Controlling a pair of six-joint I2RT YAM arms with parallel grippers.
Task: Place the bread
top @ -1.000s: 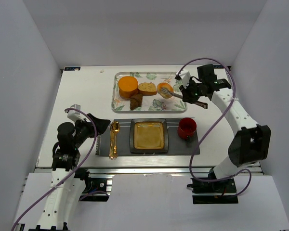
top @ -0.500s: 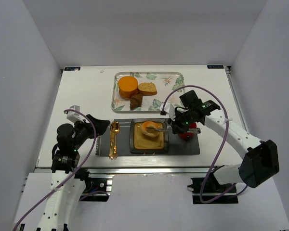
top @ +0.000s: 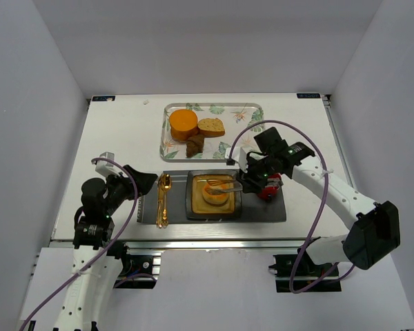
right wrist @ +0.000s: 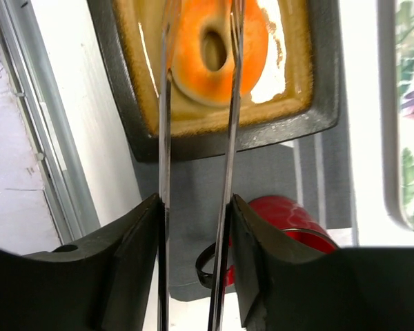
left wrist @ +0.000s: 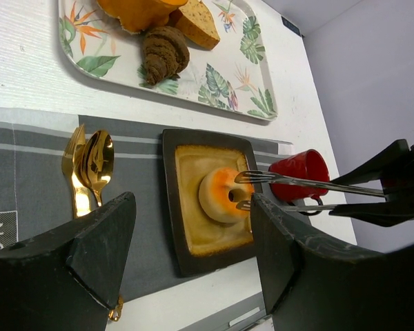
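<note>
The left gripper (left wrist: 193, 203) hangs wide open beside the gold cutlery (top: 163, 200), carrying nothing. The bread (top: 211, 127) lies on the floral tray (top: 245, 108), just beside the orange block (top: 183, 123), well apart from the plate (top: 193, 210). There the tongs (top: 229, 185), pinched in the right gripper (right wrist: 193, 207), straddle the doughnut (top: 214, 192); best to spread them fully and lift straight up before going for the bread.
</note>
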